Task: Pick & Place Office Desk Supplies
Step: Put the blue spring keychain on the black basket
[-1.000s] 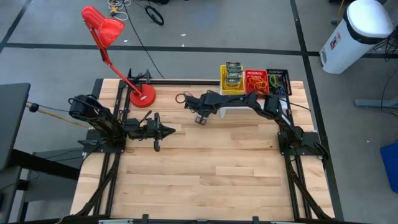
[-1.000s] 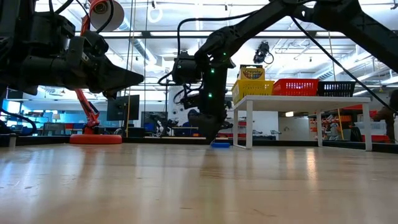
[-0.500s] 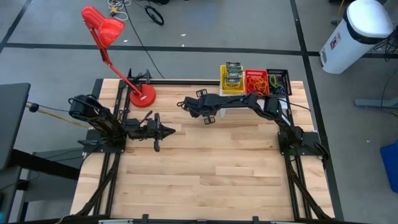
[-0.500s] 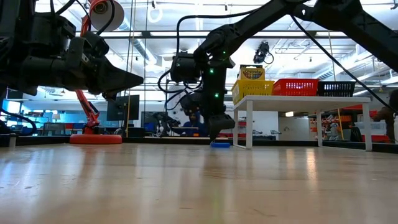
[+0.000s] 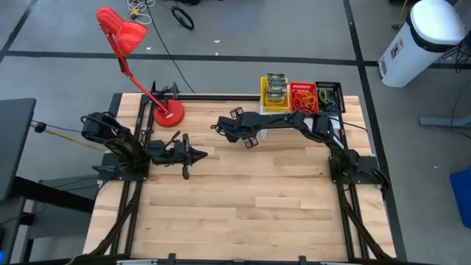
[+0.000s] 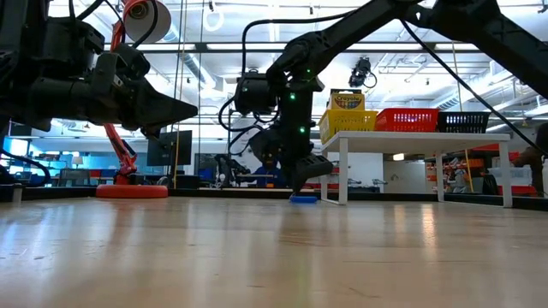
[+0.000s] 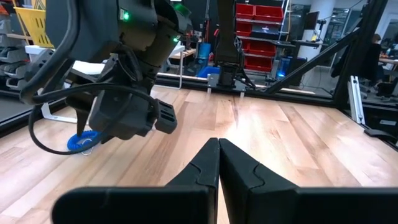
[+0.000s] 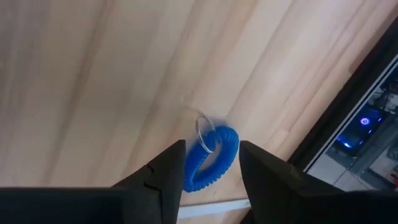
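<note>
A blue coiled band (image 8: 214, 158) with a metal ring (image 8: 205, 134) lies flat on the wooden table near its far edge, and also shows in the low view (image 6: 301, 198). My right gripper (image 8: 211, 149) hangs just above it, slanting down and open, one finger to each side. I see no touch. On a small white stand (image 6: 342, 162) at the far right sit a yellow basket (image 5: 274, 99) holding crayon boxes (image 5: 276, 85), a red basket (image 5: 302, 96) with rubber bands, and a black basket (image 5: 329, 94). My left gripper (image 5: 200, 154) waits shut at the table's left, pointing level.
A red desk lamp stands with its base (image 5: 168, 114) at the far left of the table. The wide near half of the wooden table (image 5: 243, 206) lies in front of both arms. The white stand's leg (image 6: 342, 171) is right beside the blue band.
My right gripper has stayed over the blue band while its wrist has rolled about the line of its fingers, so the fingers now stand turned against before. The band has not moved.
</note>
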Motion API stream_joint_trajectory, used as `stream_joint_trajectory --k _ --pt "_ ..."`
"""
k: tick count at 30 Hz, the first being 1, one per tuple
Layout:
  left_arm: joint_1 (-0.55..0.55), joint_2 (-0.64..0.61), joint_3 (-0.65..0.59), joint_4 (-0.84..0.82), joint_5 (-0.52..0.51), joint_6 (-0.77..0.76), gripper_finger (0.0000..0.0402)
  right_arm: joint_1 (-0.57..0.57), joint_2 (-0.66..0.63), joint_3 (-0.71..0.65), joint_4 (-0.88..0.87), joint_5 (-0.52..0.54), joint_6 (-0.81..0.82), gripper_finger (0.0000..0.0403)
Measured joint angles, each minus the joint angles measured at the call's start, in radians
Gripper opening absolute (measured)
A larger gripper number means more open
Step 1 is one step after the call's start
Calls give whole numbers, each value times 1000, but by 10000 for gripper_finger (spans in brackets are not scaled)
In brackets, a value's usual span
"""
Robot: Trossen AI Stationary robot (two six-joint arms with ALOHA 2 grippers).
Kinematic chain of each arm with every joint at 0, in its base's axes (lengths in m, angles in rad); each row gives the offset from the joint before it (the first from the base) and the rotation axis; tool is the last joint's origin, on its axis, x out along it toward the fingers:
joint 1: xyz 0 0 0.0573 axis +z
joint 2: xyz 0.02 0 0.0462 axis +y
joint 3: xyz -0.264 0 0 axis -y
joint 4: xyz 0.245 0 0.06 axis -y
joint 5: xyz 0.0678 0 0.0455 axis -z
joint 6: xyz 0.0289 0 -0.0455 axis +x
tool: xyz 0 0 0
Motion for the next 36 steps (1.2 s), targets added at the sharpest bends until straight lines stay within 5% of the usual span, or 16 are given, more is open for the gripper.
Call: stream_joint_trajectory --k 10,19,36 --pt "0 0 0 1 -3 4 11 4 27 -1 25 8 -29 107" --pt "0 0 0 0 -3 5 11 1 27 -1 25 14 -20 11" --pt "0 0 0 0 -3 2 11 56 -11 -1 31 11 52 3"
